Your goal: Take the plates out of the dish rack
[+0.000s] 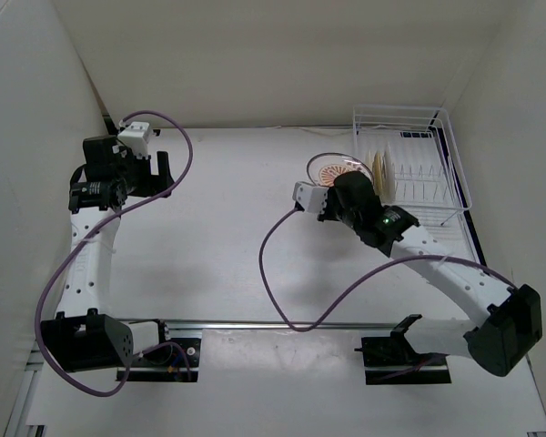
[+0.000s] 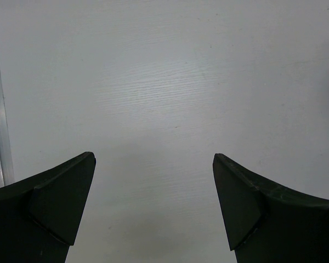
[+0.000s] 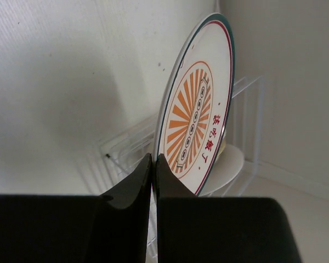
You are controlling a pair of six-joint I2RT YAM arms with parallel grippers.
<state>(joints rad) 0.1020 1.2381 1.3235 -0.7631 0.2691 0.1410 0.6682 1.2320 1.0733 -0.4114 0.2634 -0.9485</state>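
Since the right claw (image 3: 153, 159) is pinching the near rim of the orange-pattern plate (image 3: 200, 109), held upright just ahead of it with the dish rack (image 1: 428, 182) beyond, I'd lift it clear, then lay it flat on the desk (image 2: 164, 82); left claw (image 2: 153, 158) spread, empty.

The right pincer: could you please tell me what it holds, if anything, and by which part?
The right pincer pinches the round white plate with the orange radial pattern by the near edge of its rim.
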